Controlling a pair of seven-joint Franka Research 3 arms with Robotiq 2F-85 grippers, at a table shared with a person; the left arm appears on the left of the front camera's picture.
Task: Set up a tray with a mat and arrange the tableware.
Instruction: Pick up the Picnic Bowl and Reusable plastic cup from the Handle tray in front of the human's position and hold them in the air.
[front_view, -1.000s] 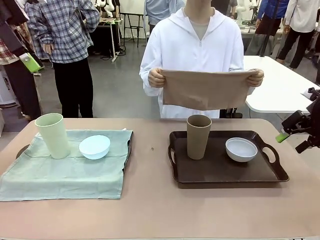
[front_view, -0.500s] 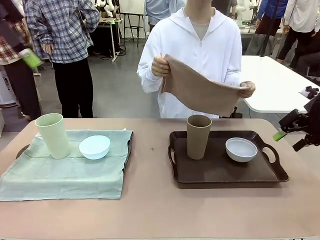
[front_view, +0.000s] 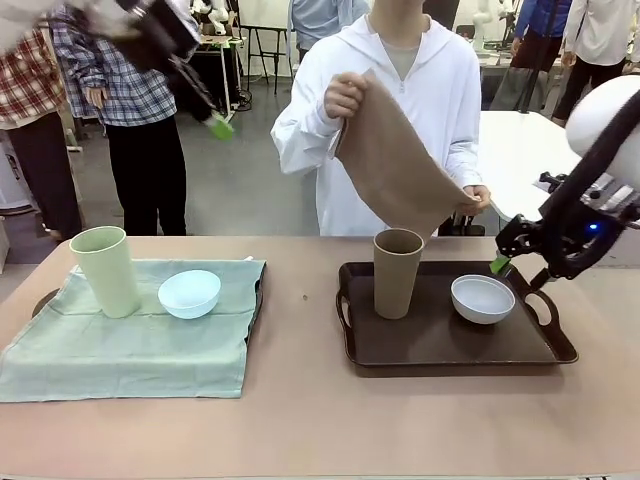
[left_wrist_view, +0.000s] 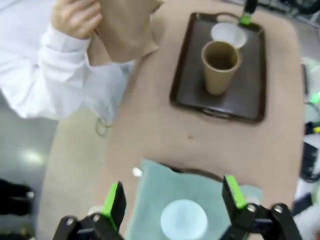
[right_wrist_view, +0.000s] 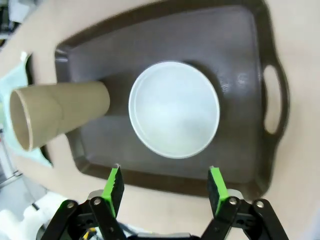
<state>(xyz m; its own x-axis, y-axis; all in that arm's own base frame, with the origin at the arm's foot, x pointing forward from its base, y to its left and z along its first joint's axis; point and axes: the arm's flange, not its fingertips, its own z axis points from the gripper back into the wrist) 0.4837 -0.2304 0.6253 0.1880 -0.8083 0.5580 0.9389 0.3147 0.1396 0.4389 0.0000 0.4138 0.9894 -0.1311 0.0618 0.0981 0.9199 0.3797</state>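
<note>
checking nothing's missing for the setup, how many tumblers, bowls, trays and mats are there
tumblers: 2, pale green tumbler, brown tumbler
bowls: 2, light blue bowl, white bowl
trays: 2, bare tray, covered tray
mats: 2, green mat, brown mat
total: 8

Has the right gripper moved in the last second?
Yes. The right gripper swung inward, from outside the tray to beside the white bowl.

White robot arms, black grippers, person in white.
Right arm (front_view: 612, 105) rounded and glossy white, blue light (front_view: 593, 228) near the wrist; right gripper (right_wrist_view: 165, 182) and left gripper (left_wrist_view: 174, 200) black, with bright green pads (right_wrist_view: 114, 186); long-sleeved white zip hoodie (front_view: 445, 90) over grey top.
</note>
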